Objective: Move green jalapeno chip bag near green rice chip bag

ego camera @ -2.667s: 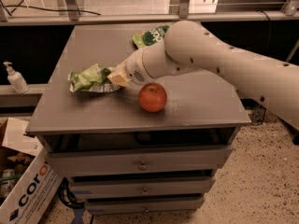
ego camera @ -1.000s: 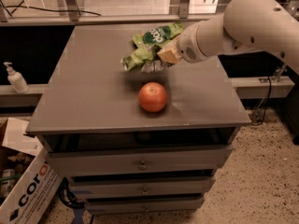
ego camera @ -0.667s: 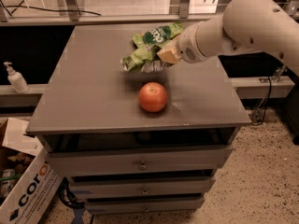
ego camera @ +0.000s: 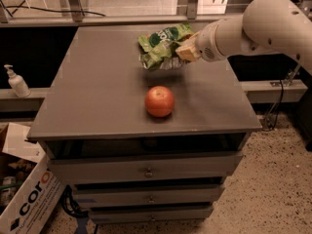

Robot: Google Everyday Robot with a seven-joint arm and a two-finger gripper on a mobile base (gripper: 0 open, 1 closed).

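The end effector point(ego camera: 187, 51) is at the far right of the surface point(ego camera: 97, 96), clamped on the right end of the jalapeno bag point(ego camera: 157, 58). The bag hangs just above the top with a shadow beneath it, and its lettering is unreadable. Just behind lies the rice bag point(ego camera: 165, 35); whether the two touch, I can't tell. Its dark round logo carries white letters too small to read. A red fruit point(ego camera: 159, 101) sits nearer, centre. Low left, a box point(ego camera: 30, 206) reads "coro", the rest cut off.

White arm point(ego camera: 273, 18) extended, claw point(ego camera: 187, 52) above table's point(ego camera: 97, 96) far side clamping green jalapeno chip bag point(ego camera: 157, 58)
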